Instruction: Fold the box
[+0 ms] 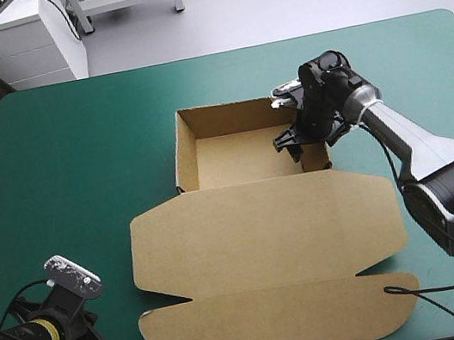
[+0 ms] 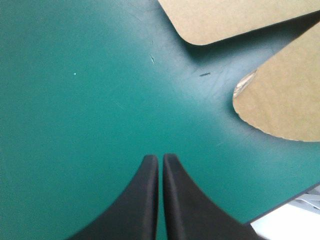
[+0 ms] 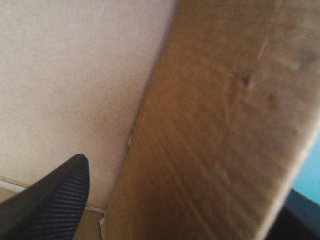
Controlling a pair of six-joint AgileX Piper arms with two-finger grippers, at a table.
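box (image 1: 264,234) of brown board, rounded lid flat; right pincer (image 1: 299,142) wide astride its wall, left pincer (image 2: 160,159) closed.

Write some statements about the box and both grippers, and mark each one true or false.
1. The brown cardboard box has its lid lying flat on the teal-green table cover. True.
2. The left gripper is open. False: its black fingers are shut together.
3. The right gripper straddles the box's raised right wall. True.
4. The left gripper holds the lid's edge. False: it is over bare cover, apart from the box.
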